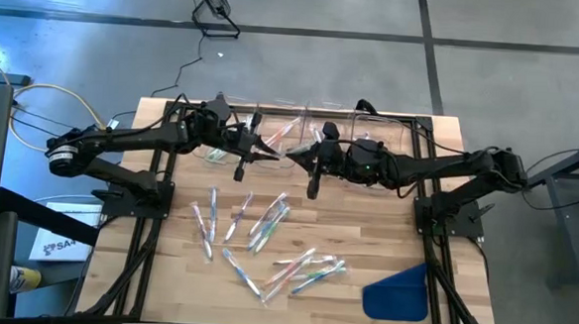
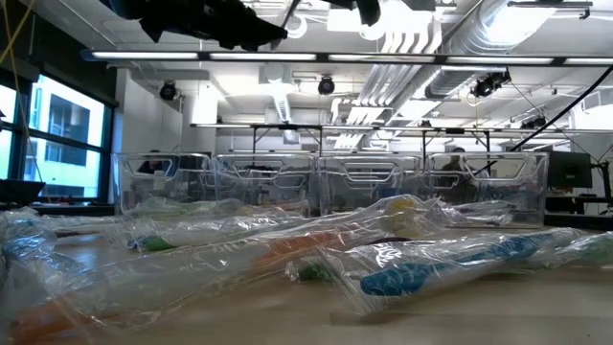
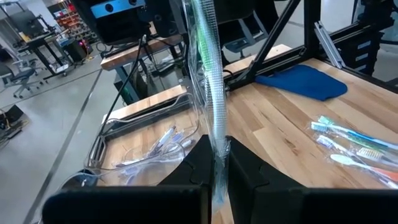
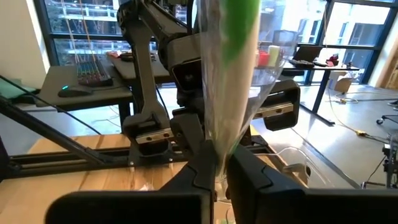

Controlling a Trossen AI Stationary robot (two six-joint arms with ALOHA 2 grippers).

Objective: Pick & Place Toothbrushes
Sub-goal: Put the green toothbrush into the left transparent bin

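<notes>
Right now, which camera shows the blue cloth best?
The high view: the whole blue cloth lies unobstructed at the table's near-right corner. The left wrist view shows it obliquely; the low and right wrist views miss it.

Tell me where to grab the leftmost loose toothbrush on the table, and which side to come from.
Grip the leftmost toothbrush across the middle of its handle, coming straight down from above. It lies flat on the table in a clear wrapper, so only its narrow width offers a pinch. There is bare wood on its left, and another brush lies close on its right.
</notes>
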